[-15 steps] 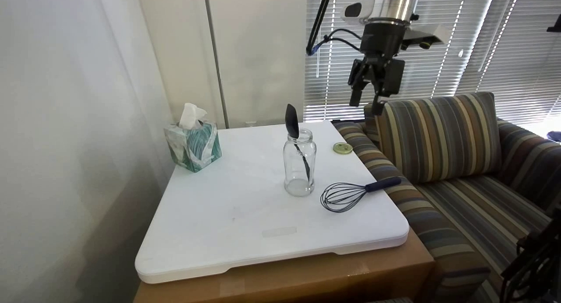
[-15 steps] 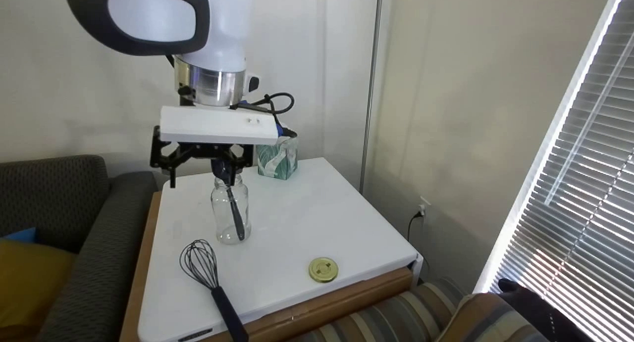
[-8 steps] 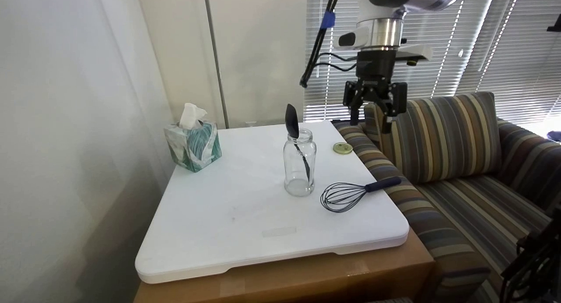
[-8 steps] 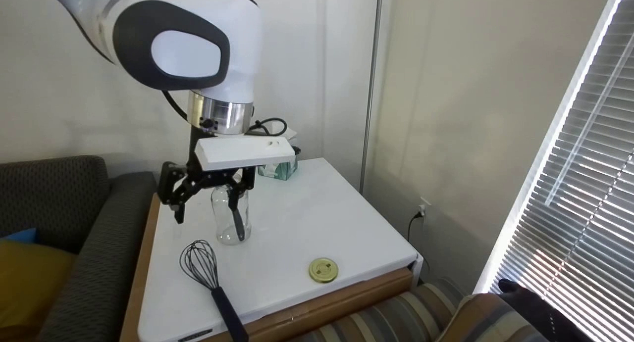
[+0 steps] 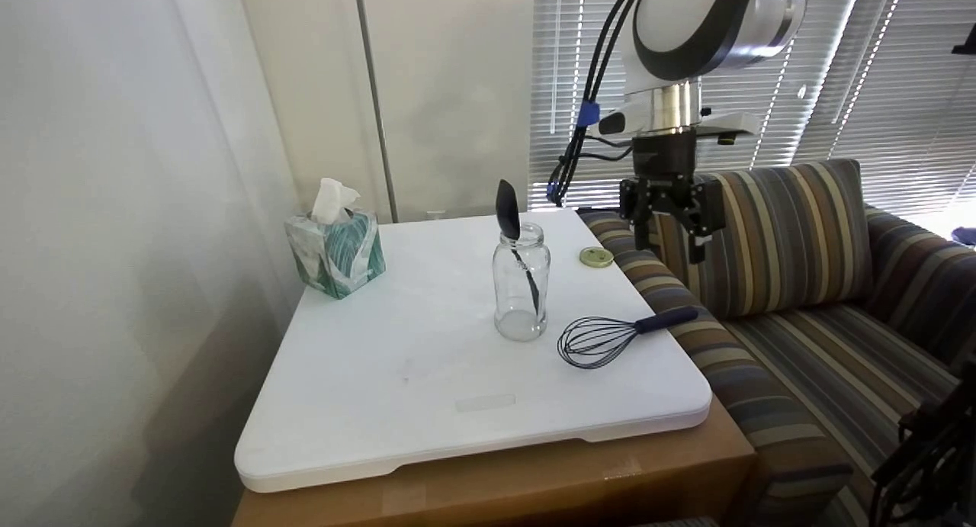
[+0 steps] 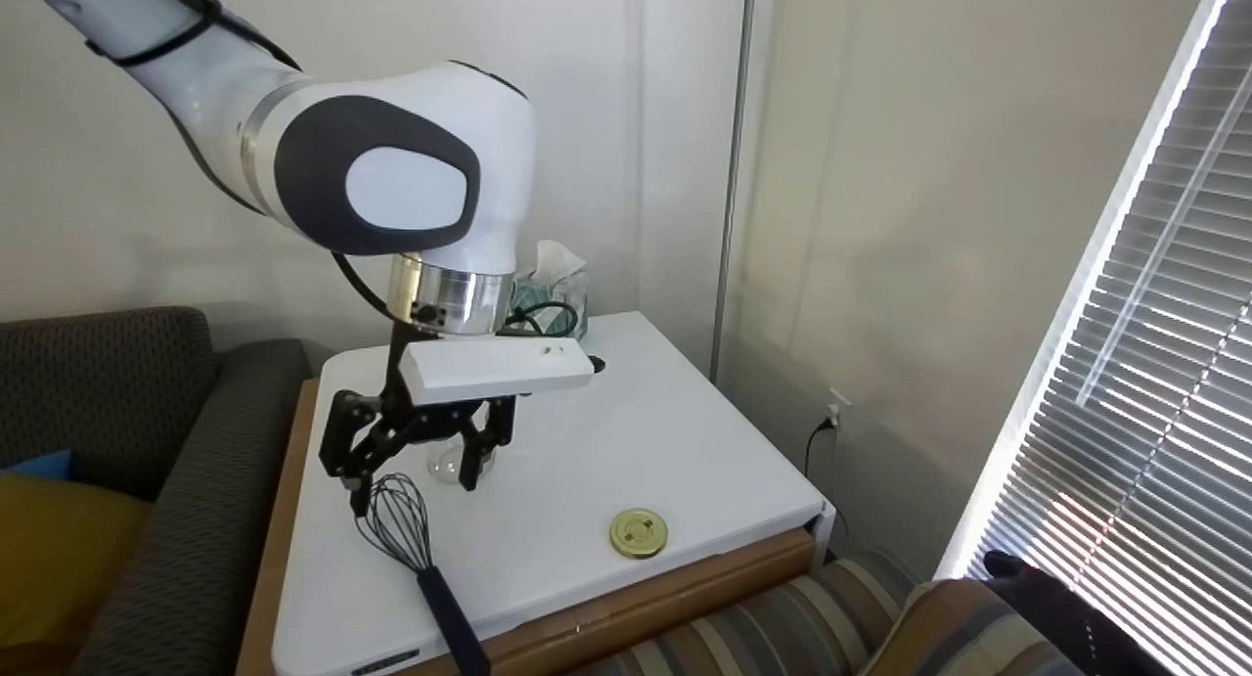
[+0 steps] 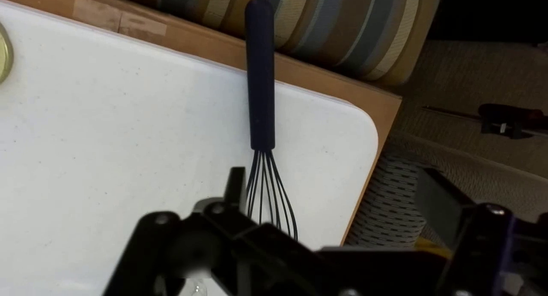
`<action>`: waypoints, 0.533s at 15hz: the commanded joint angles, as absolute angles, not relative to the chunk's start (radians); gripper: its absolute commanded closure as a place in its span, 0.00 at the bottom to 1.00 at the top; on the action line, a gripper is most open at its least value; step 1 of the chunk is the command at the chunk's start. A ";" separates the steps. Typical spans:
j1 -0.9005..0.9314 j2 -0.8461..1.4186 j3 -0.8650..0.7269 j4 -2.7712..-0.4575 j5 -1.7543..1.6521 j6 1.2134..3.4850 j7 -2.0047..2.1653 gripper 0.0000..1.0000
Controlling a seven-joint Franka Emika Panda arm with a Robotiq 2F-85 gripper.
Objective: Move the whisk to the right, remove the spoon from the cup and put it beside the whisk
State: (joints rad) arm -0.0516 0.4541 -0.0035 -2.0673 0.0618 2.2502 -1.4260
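Jaws spread wide. Whisk (image 7: 262, 116) lies on the table (image 5: 366, 390), lower than the jaws. Cup (image 5: 508, 294) upright, apart from them; spoon (image 5: 508, 210) leaning inside it, projecting at top.

**Sitting room, by its furniture**

A striped armchair (image 5: 823, 359) with a matching cushion (image 5: 766, 237) and a dark couch (image 6: 205, 451) bearing a yellow pillow (image 6: 64, 559) mark a lounge. Slatted window blinds (image 6: 1164, 363) hang beyond; a tissue box (image 5: 343, 256) stands on the table (image 5: 427, 313). Home or office, I cannot tell.
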 commanded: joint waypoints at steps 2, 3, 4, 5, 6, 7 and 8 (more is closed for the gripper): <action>-0.039 0.490 -0.009 -2.036 -0.039 2.210 -1.270 0.00; -0.033 0.502 -0.017 -2.041 -0.061 2.206 -1.204 0.00; -0.036 0.514 -0.020 -2.048 -0.074 2.201 -1.147 0.00; -0.042 0.528 -0.018 -2.048 -0.081 2.201 -1.101 0.00; -0.053 0.542 -0.015 -2.056 -0.080 2.210 -1.065 0.00; -0.060 0.556 -0.014 -2.057 -0.076 2.217 -1.025 0.00; -0.070 0.571 -0.010 -2.055 -0.064 2.223 -0.991 0.00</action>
